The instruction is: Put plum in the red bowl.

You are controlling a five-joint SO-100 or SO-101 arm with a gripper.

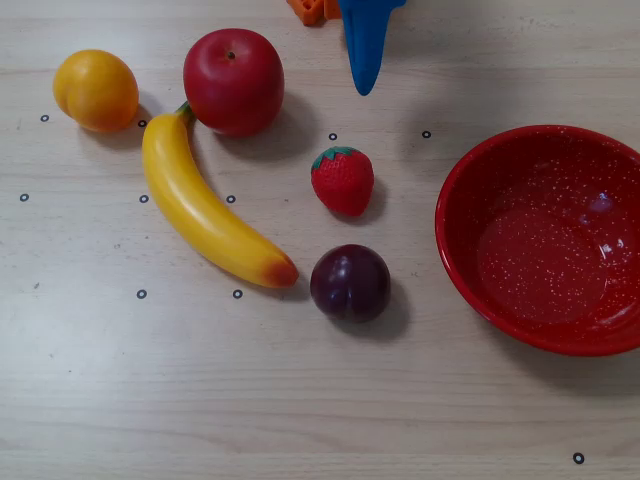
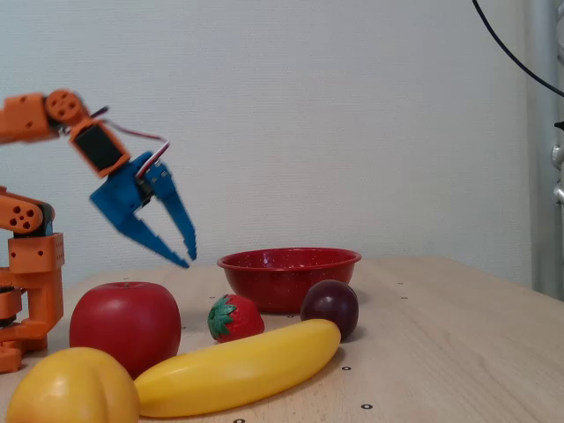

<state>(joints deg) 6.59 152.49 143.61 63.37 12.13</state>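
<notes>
The plum (image 1: 350,283) is a glossy dark purple-maroon fruit lying on the wooden table, just right of the banana's tip and below the strawberry; it also shows in the fixed view (image 2: 330,306). The red bowl (image 1: 470,180) with white speckles stands empty at the right, and in the fixed view (image 2: 289,276) behind the plum. My blue gripper (image 1: 365,85) enters from the top edge of the overhead view, well above the plum. In the fixed view my gripper (image 2: 186,259) hangs in the air, its fingers slightly apart and empty.
A red apple (image 1: 233,80), an orange fruit (image 1: 96,90), a yellow banana (image 1: 205,212) and a strawberry (image 1: 343,180) lie left and above the plum. The orange arm base (image 2: 31,264) stands at the left of the fixed view.
</notes>
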